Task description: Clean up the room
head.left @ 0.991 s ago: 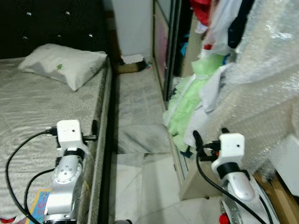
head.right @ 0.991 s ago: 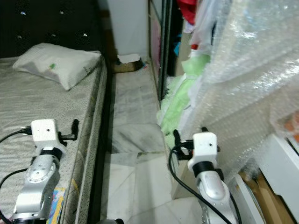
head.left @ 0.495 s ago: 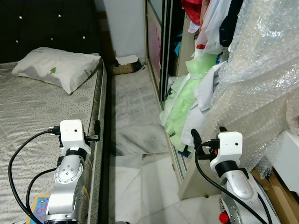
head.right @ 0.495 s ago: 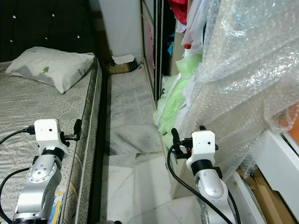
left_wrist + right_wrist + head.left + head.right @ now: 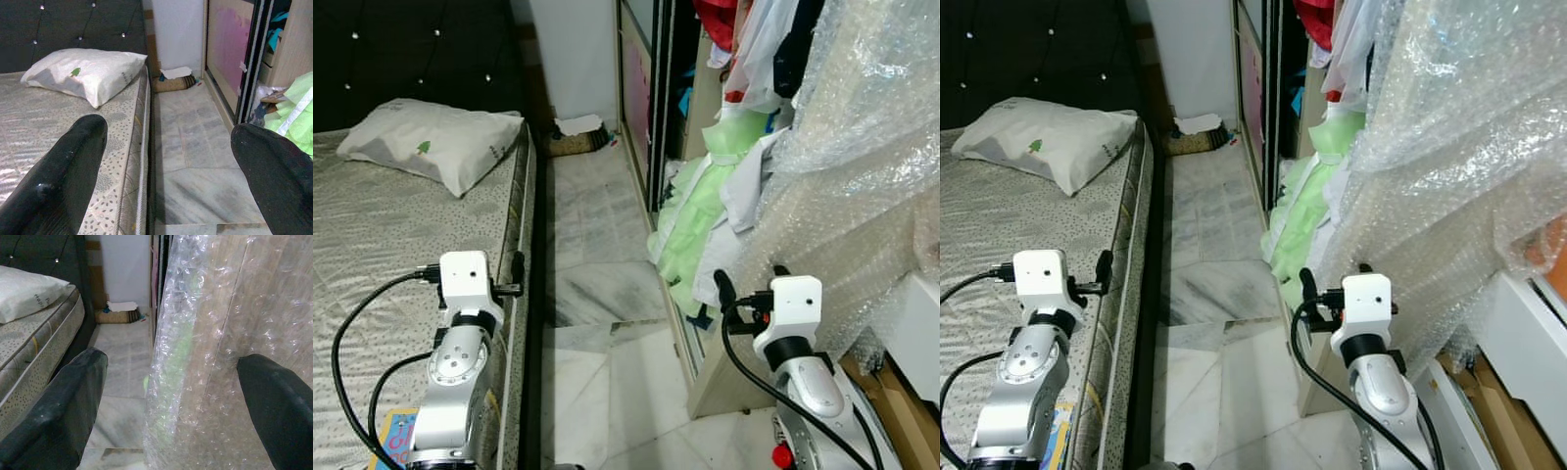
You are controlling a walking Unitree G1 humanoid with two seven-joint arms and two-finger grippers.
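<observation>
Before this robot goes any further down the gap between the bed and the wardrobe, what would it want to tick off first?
1. Left gripper empty, fingers apart: ok.
2. Right gripper empty, fingers apart: ok.
3. Marble floor ahead passable: ok up to the small clutter by the far wall.
4. Room on the right side: not ok, the bubble wrap sheet sits close against the right gripper.
5. Green clothes kept inside the wardrobe: not ok, they spill out toward the floor.
6. Bed tidy: cannot tell fully; the pillow lies at its head.
</observation>
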